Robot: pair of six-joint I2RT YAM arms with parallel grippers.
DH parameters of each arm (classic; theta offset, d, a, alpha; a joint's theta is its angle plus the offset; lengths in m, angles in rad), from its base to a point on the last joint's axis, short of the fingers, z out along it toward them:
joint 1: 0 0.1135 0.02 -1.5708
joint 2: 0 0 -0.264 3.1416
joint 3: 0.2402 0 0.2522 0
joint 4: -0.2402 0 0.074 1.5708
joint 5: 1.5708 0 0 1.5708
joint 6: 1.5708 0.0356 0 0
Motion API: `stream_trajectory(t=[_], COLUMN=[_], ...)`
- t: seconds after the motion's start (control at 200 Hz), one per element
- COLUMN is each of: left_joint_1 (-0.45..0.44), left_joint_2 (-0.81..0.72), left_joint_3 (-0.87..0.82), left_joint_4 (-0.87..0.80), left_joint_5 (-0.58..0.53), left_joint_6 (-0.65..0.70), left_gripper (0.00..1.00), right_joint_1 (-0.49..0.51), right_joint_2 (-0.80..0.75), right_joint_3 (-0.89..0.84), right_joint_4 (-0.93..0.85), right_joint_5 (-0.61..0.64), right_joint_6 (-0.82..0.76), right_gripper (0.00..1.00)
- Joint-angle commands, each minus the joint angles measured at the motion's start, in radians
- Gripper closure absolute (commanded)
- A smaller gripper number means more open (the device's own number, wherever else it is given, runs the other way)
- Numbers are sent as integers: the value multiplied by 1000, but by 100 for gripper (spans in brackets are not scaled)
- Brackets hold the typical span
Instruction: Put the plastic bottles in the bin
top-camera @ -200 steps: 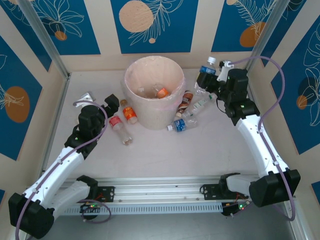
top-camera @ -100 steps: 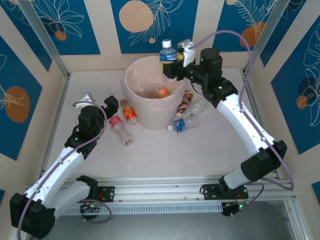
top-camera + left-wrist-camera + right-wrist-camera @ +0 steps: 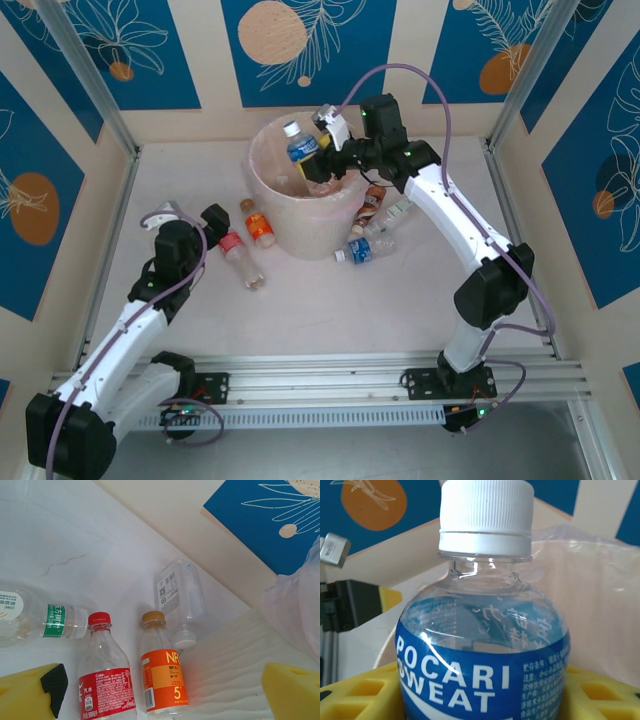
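Top external view, from the bases outward: nearest us, the left gripper (image 3: pixel 161 687) hangs well above the table (image 3: pixel 330 300), at the bin's 8 to 9 o'clock. In the left wrist view its yellow pads (image 3: pixel 30 695) stand wide apart, released, gripping nothing. Just ahead of it a red bottle (image 3: pixel 234 246) and an orange bottle (image 3: pixel 260 228) lie side by side at the bin's 8 o'clock, with their caps pointing the same way. The left wrist view also shows a green bottle (image 3: pixel 55 622) on its side at 9 o'clock of the red cap. A clear bottle (image 3: pixel 179 602) lies beyond the orange one, its white cap toward us, near the foot of the wall. At the bin's 5 o'clock a blue bottle (image 3: pixel 358 250) lies on the table. At 3 to 4 o'clock further bottles (image 3: pixel 393 212) are bunched just beside the bin, one with an orange-brown label and one clear. The bin (image 3: pixel 295 235) stands upright mid-table, with its liner (image 3: pixel 600 580) over the rim. Farthest out, the right gripper (image 3: pixel 316 160) is over the bin's mouth, clamped on a Pocari bottle (image 3: pixel 482 650). Yellow pads hug both sides of the bottle's blue label, and its white cap is up. The bottle sits over the 11 o'clock part of the mouth; we cannot tell how deep.
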Motion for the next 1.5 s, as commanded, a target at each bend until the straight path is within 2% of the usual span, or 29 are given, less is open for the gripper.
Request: stream_trajectory(t=[0.0, 0.225, 0.41, 0.49, 0.715, 0.915, 1.09, 1.255, 1.405, 1.495], left_joint_1=[17, 24, 30, 32, 42, 47, 47, 49, 53, 100], left_joint_2=[-12, 2, 9, 12, 33, 65, 131, 189, 283, 349], left_joint_3=[-5, -3, -3, -4, -1, 20, 81, 120, 184, 229], left_joint_4=[2, 3, 4, 2, 2, -31, -119, -169, -267, -335], left_joint_5=[26, 37, 42, 43, 55, 55, 40, 59, 13, -13], left_joint_6=[-20, -25, -26, -29, -39, -50, -43, -34, 24, 46], left_gripper=[0, 0, 0, 0, 0, 0, 0, 0, 0, 0], right_joint_1=[5, 1, 1, 1, 0, -3, -13, -64, -168, -211], right_joint_2=[6, -16, -37, -55, -157, -324, -509, -612, -686, -716], right_joint_3=[51, 65, 53, 33, -85, -272, -474, -547, -648, -682], right_joint_4=[-88, -120, -114, -86, 49, 223, 355, 235, 213, 213], right_joint_5=[-113, -198, -173, -126, 27, 211, 485, 757, 731, 707], right_joint_6=[-40, -53, -36, -10, 71, 162, 262, 429, 567, 619], right_gripper=[31, 20, 8, 0, 0, 0, 0, 0, 0, 0])
